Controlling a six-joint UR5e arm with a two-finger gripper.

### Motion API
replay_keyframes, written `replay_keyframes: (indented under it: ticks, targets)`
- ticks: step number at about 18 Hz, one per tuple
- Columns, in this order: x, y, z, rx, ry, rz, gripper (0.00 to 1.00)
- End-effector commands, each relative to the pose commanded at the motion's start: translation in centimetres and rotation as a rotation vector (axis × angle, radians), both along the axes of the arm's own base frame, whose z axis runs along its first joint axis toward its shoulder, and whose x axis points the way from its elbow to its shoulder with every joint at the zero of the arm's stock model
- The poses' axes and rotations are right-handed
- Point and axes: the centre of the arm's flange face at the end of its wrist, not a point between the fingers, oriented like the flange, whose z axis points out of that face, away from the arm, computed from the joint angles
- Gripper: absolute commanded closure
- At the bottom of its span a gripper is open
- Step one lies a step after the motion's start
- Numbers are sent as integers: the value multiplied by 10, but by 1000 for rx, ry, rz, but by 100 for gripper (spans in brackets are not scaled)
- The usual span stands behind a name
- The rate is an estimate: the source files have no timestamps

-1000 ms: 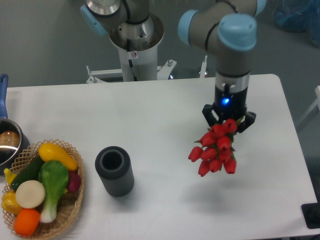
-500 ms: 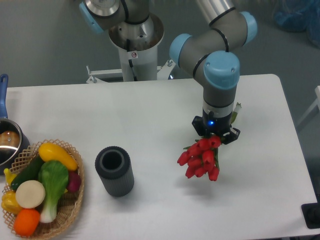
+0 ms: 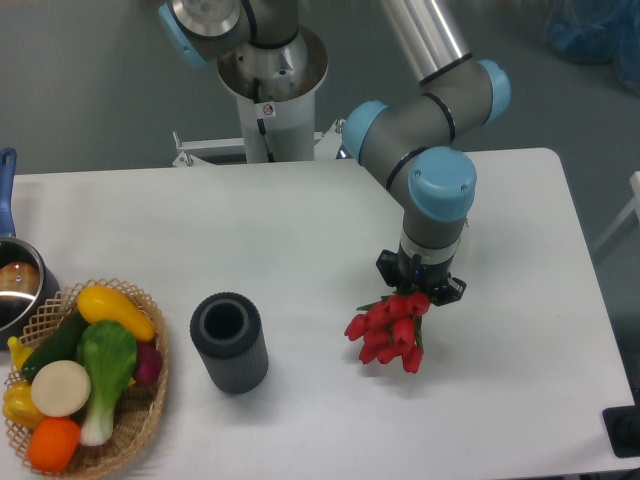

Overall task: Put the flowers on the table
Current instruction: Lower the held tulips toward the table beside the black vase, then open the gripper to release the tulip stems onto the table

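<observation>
I've brought the gripper [image 3: 420, 292] lower and leftward; its jaws hold the flowers [image 3: 388, 331] close over the surface [image 3: 300, 230], so release seems near.

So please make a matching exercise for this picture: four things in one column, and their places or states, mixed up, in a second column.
Things:
1. red tulips
2. dark grey ribbed vase
3. wicker basket
4. pot

Places or states:
A. at the left edge of the table, partly out of view
B. standing empty
C. held by the gripper
D. filled with toy vegetables

Pairs: 1-C, 2-B, 3-D, 4-A
</observation>
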Motion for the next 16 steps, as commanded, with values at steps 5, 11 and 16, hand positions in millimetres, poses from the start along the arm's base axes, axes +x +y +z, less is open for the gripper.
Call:
replay_keyframes:
  ticks: [5, 11, 16]
  targets:
    - [-5, 3, -8, -3, -2, -1, 62]
    - [-14, 8, -6, 3, 9, -1, 49]
    - [-32, 13, 12, 24, 48, 17, 2]
